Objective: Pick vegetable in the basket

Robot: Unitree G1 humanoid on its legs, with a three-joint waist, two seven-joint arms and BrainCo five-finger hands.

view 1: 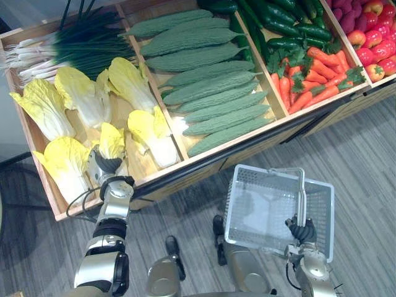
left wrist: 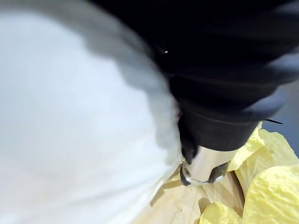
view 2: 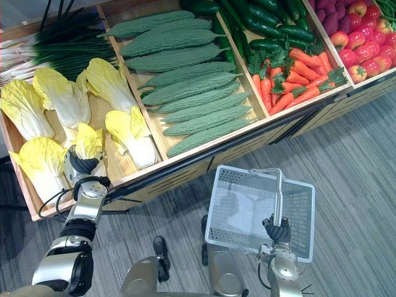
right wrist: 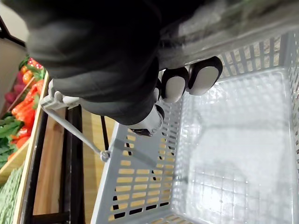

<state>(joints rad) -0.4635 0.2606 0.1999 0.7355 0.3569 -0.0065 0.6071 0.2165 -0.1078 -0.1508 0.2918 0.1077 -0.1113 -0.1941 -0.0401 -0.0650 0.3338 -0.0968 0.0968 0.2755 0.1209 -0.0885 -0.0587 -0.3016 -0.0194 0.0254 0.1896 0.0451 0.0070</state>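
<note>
Left robot hand (view 1: 106, 164) against a small yellow cabbage (view 1: 112, 141) in the wooden crate (view 1: 141, 168), right robot hand (view 1: 302, 232) gripping the grey basket (view 1: 235, 210) by its handle

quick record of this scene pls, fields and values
left hand: at the base of a cabbage, front of the cabbage bin
right hand: fingers curled round the handle
basket: empty, held above the floor in front of the stand
next bin: gourds
task state: no vegetable in the basket yet
</note>
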